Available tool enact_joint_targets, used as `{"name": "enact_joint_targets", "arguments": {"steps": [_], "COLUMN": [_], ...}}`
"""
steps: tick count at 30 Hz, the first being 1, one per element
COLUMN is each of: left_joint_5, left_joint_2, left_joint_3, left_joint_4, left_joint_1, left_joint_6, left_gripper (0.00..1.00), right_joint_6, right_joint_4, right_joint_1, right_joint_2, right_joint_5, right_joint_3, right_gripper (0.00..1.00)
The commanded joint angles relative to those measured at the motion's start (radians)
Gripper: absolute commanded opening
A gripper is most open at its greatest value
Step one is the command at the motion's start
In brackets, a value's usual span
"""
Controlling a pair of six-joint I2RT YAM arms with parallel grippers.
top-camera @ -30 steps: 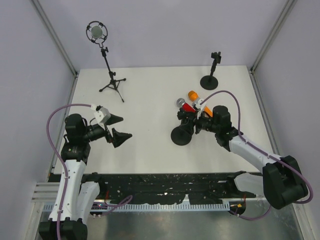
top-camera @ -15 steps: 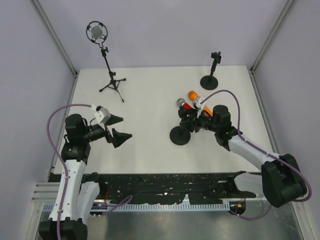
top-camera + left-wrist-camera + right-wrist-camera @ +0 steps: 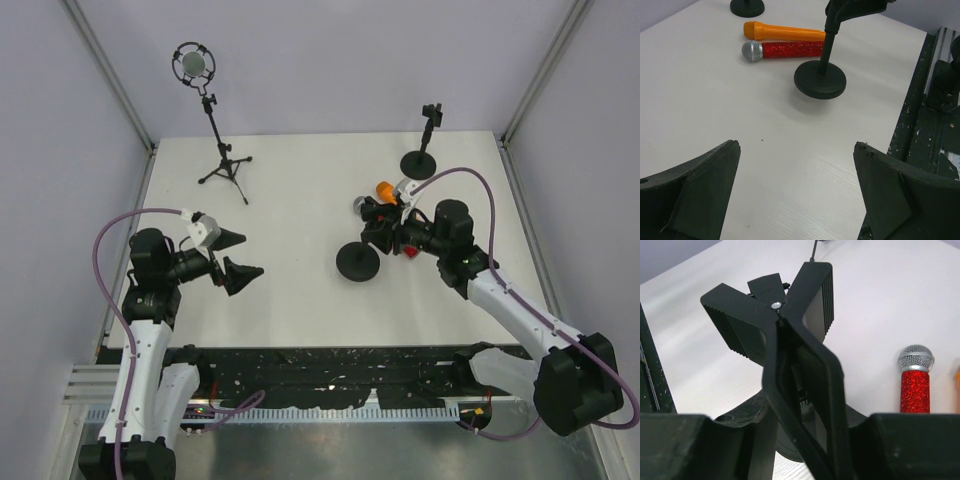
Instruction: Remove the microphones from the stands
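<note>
White tabletop [image 3: 300, 200] carries everything, boxed in by pale walls and metal posts at its left and right edges. At the far left corner stands a black tripod stand [image 3: 226, 165] topped by a round shock-mounted microphone. Near the left edge the left gripper [image 3: 252, 254] hovers with its jaws spread wide and nothing between them. A broad bare stretch of table lies between it and the black round-based microphone stand [image 3: 358, 262] right of centre.

The right gripper [image 3: 380, 230] is closed on that stand's black spring clip [image 3: 790, 325]; whether the base sits flat is unclear. The red glitter microphone with a silver mesh head [image 3: 790, 49] lies flat on the table just beyond the base, out of the clip. It is side by side with an orange plastic microphone [image 3: 785, 33]. A second small black round-based stand [image 3: 420, 163] sits near the far right corner, well apart.
</note>
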Motion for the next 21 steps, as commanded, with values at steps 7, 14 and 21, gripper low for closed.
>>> {"name": "enact_joint_targets", "arguments": {"steps": [7, 14, 21], "left_joint_5": [0.026, 0.029, 0.029], "left_joint_2": [-0.017, -0.017, -0.017], "left_joint_3": [0.001, 0.002, 0.004], "left_joint_4": [0.044, 0.044, 0.045], "left_joint_1": [0.010, 0.010, 0.010], "left_joint_6": [-0.014, -0.019, -0.017], "left_gripper": [1.00, 1.00, 1.00], "right_joint_6": [0.018, -0.023, -0.063], "right_joint_4": [-0.012, -0.088, -0.095], "right_joint_1": [-0.063, -0.182, -0.354], "right_joint_2": [-0.105, -0.096, -0.047], "right_joint_5": [0.056, 0.122, 0.129], "right_joint_3": [0.148, 0.241, 0.315], "right_gripper": [0.05, 0.05, 0.05]}}
